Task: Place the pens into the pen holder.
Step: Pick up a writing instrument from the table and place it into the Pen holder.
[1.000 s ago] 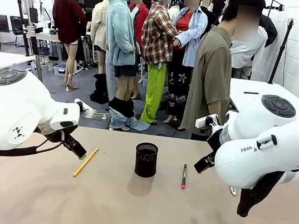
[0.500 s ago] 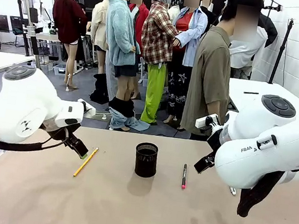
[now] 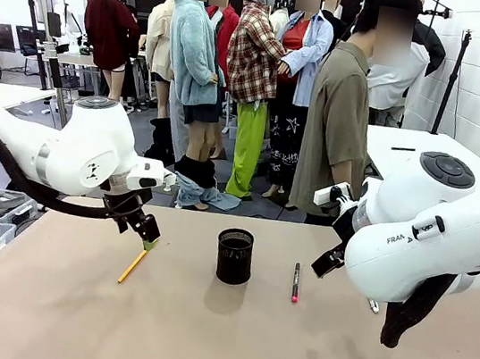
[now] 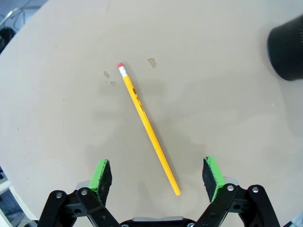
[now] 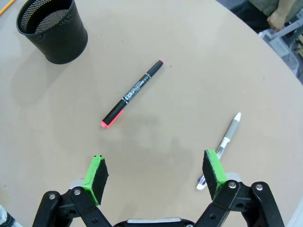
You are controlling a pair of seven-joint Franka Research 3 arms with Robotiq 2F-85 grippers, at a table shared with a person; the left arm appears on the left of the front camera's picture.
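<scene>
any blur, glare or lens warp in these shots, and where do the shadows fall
Front view: sharp, evenly lit, no glare; the pen holder throws a soft shadow toward the camera. Left wrist view: the wide-angle lens bows the table edge into a curve; the pencil is crisp. Right wrist view: the same bowing; the marker is crisp, shadows soft.

Front across, wrists downward; shared pen holder point(image 3: 234, 256)

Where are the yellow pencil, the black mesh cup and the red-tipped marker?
Yellow pencil point(image 4: 147, 125): left wrist view, middle of its shaft.
Black mesh cup point(image 5: 59, 45): right wrist view, its outer wall.
Red-tipped marker point(image 5: 132, 93): right wrist view, the printed middle of its barrel.
</scene>
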